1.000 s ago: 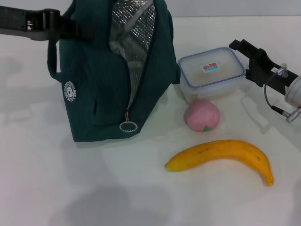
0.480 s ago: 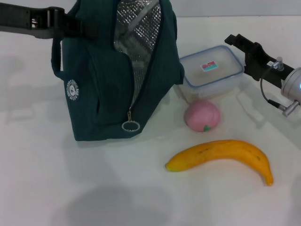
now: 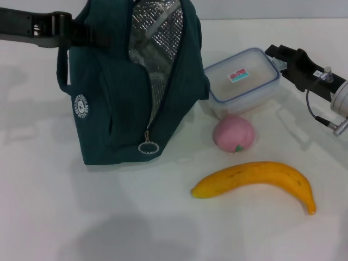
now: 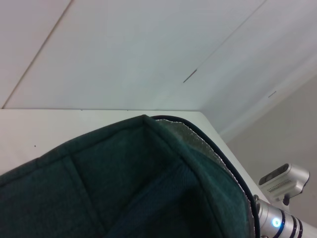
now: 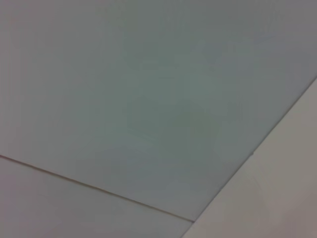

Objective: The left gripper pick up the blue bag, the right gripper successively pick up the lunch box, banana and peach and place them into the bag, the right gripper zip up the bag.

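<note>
Plain glossy white tabletop (image 3: 81, 217) fills nearly the whole head view, soft shadows pooling at the lower left. Pale grey-white panelled wall (image 4: 148, 54) behind, thin seam lines running diagonally across it. Lighting's even, pretty flat.

Head view: bright, even, diffuse light from overhead. White surface (image 3: 65, 217) near overexposed, little texture visible. Soft grey shadows: 1 broad patch on the near side of the surface, fainter ones just beside the banana (image 3: 255, 182) and peach (image 3: 234, 133). Foil lining of the blue bag (image 3: 117, 103) shows speckled glare. Focus acceptable throughout.

Left wrist view: pale, evenly lit; bag fabric dark in the fold, slightly soft.

Right wrist view: dim, flat grey-green, low contrast, no sharp detail.
</note>
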Robot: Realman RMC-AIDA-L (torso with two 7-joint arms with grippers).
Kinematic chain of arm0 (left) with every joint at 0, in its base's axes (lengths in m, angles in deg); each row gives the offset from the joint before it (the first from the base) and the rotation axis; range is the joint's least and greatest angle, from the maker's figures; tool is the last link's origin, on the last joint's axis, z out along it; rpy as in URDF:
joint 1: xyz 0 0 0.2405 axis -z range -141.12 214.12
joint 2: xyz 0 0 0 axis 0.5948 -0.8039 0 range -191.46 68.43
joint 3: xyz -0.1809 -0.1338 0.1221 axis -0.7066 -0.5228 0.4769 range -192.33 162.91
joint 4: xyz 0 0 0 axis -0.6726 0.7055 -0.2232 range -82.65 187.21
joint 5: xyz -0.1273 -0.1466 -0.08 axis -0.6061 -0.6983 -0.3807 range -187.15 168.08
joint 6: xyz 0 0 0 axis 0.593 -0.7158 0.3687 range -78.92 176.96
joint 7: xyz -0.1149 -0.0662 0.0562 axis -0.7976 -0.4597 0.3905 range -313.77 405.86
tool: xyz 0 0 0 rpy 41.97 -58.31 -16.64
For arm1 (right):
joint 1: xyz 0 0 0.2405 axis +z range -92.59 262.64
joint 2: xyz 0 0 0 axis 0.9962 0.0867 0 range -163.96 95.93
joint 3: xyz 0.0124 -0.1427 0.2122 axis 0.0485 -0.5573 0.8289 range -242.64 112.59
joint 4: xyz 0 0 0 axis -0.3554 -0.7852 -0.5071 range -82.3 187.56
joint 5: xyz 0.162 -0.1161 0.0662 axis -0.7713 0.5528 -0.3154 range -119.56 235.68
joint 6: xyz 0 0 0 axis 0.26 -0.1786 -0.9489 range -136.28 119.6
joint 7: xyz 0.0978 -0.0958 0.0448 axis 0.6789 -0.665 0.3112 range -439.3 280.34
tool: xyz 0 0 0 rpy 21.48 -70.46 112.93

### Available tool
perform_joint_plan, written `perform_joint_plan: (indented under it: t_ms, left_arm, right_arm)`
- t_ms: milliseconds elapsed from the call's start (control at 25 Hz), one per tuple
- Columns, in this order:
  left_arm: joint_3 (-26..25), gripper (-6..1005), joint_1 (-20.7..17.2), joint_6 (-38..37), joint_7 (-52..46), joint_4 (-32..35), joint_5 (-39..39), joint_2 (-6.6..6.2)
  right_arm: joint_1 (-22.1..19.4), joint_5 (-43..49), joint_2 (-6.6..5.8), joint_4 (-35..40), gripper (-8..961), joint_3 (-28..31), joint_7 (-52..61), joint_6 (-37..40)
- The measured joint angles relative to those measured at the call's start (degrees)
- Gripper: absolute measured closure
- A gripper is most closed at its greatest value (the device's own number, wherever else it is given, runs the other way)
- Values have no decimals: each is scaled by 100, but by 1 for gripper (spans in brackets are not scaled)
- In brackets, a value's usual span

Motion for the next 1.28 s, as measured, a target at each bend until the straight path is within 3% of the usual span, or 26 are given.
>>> perform_joint_plan:
  t_ms: [200,280,520,920,1280]
  left_arm:
    - [0,968,0,-17,17,0,0,-9]
    - [2,968,0,-30,22,0,1,-10]
    - [10,968,0,-39,71,0,15,-8]
    - [9,968,-25,-42,89,-250,30,-8]
    - [-12,967,-26,-1,166,-642,61,-18]
  right_arm:
    - [3,1,0,-33,542,0,-2,2]
    - [2,1,0,-35,740,0,-3,4]
    - [-4,1,0,-41,851,0,-66,55]
    - [-376,-286,0,10,858,52,-310,806]
    - [-1010,-1056,0,195,851,58,-486,2149]
